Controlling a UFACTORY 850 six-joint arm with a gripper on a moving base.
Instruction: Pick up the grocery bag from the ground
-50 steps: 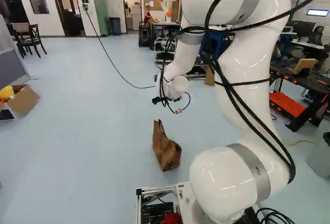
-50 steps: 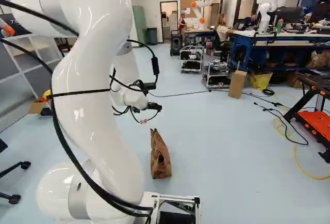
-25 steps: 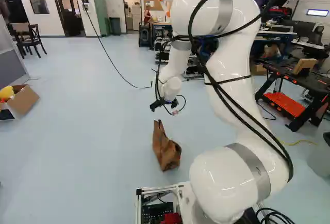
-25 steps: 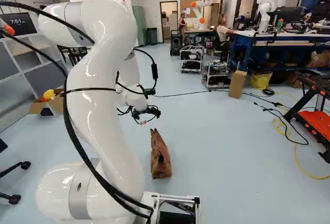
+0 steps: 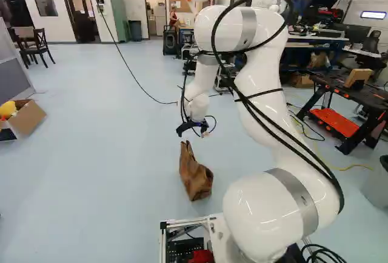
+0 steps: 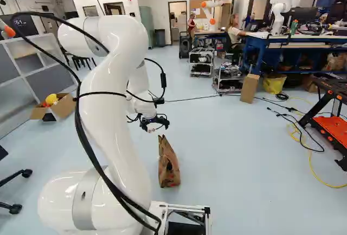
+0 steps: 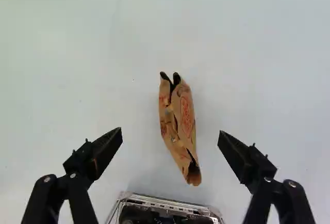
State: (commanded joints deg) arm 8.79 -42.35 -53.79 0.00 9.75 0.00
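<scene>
On the pale blue floor, the brown paper grocery bag sits where it was. The white arm has sunk and tipped its black gripper downward; the fingers stand wide apart, empty, the bag lined up between and beyond them, so further lowering seems next.

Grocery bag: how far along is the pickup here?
Done, apparently: the gripper is open, its fingers roughly lined up either side of the bag. Under way: the approach, with the gripper hanging above, not touching. Left: lowering, gripping and lifting, since the bag stands on the floor.
</scene>
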